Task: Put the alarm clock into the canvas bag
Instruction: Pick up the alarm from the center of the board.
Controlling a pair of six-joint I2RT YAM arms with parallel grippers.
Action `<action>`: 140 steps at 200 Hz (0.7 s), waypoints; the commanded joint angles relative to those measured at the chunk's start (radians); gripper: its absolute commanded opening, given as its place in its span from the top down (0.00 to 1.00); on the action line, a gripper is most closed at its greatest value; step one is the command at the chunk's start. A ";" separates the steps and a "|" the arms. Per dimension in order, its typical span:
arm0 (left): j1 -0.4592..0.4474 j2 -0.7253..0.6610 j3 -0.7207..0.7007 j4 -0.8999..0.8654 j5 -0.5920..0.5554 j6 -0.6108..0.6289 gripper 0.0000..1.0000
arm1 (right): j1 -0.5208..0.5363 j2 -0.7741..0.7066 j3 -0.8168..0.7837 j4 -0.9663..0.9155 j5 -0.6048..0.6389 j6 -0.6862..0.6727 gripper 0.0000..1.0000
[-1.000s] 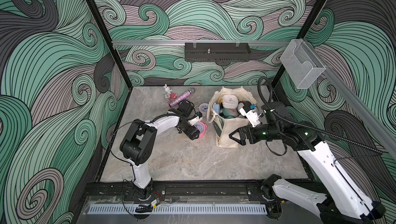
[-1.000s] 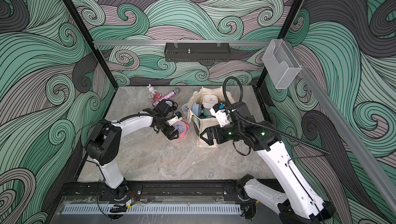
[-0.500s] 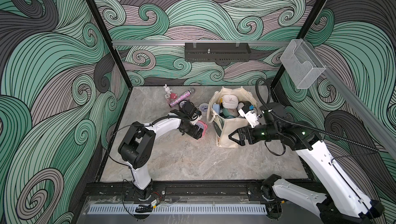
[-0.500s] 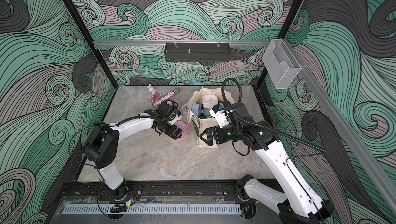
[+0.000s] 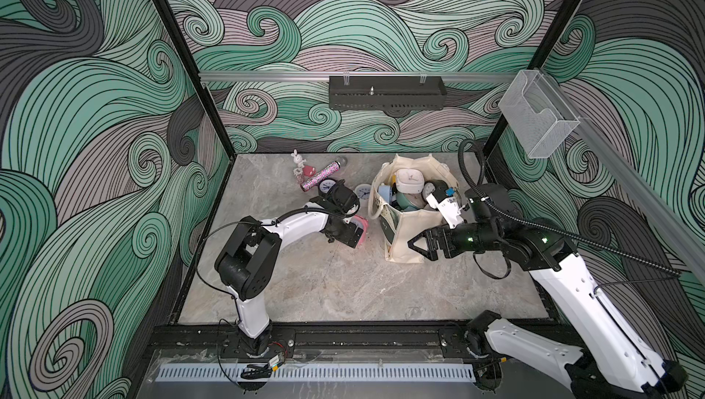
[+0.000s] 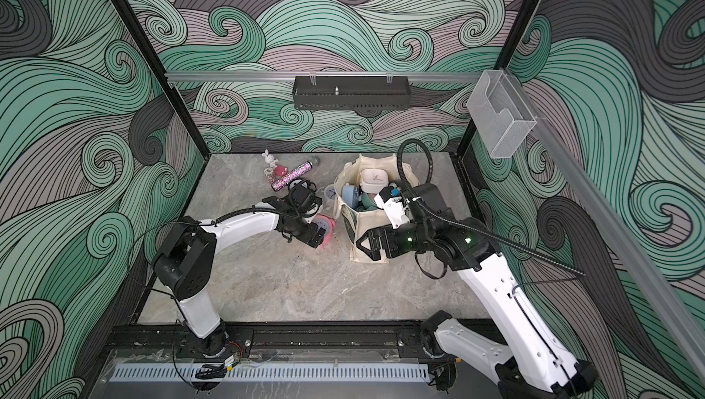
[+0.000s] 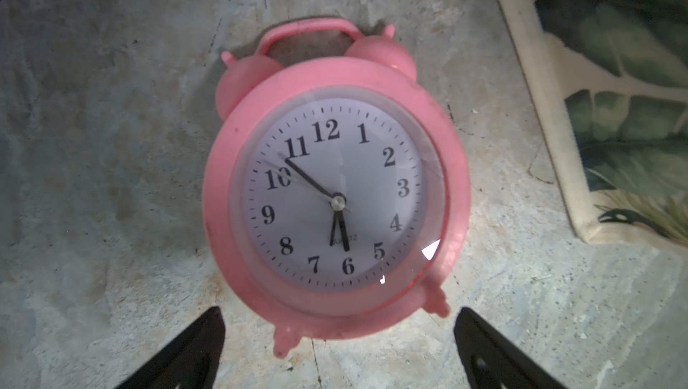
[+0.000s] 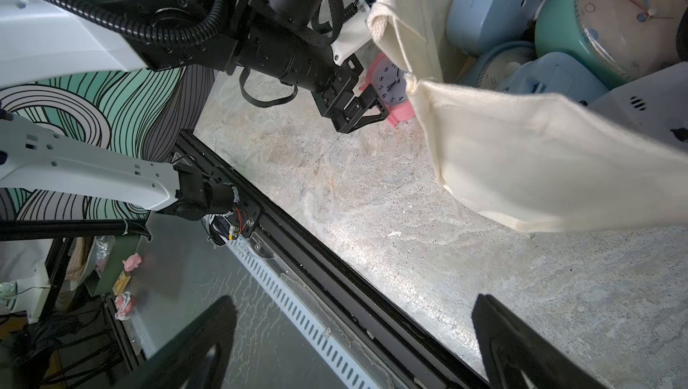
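Observation:
A pink twin-bell alarm clock (image 7: 335, 190) lies face up on the stone table, just left of the canvas bag (image 5: 404, 233). My left gripper (image 7: 338, 331) hovers over the clock, open, its black fingers wide on either side of the clock's feet and apart from them. Both top views show that gripper (image 5: 349, 238) covering part of the clock (image 5: 361, 224). The bag (image 6: 366, 221) stands upright and holds several clocks. In front of the bag's near side, my right gripper (image 5: 419, 244) is open and empty. The right wrist view shows the bag (image 8: 521, 164), the clock (image 8: 391, 85) and my right gripper (image 8: 353, 305).
At the back of the table lie a dark-rimmed clock (image 5: 326, 186), a pale blue clock (image 5: 363, 191), a glitter tube (image 5: 319, 176) and a rabbit figure (image 5: 295, 158). A black rail (image 5: 343, 334) runs along the table's front edge.
My left gripper has shifted slightly toward the bag, staying low over the pink clock. The right arm has barely moved. Both grippers stay open.

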 commanded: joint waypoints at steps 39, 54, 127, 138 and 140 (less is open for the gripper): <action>-0.045 0.017 0.022 -0.016 -0.014 -0.077 0.01 | 0.004 -0.001 -0.012 -0.007 -0.005 -0.008 0.00; -0.047 0.019 0.021 -0.013 -0.026 -0.093 0.01 | 0.003 0.000 -0.015 -0.005 -0.005 -0.007 0.00; -0.058 0.071 0.047 -0.017 -0.086 -0.158 0.01 | 0.003 -0.001 -0.015 -0.006 0.002 -0.010 0.00; -0.060 0.078 0.047 -0.011 -0.092 -0.166 0.01 | 0.003 -0.002 -0.015 -0.005 0.004 -0.010 0.00; -0.060 0.079 0.047 -0.010 -0.092 -0.169 0.01 | 0.003 -0.002 -0.014 -0.005 0.005 -0.011 0.00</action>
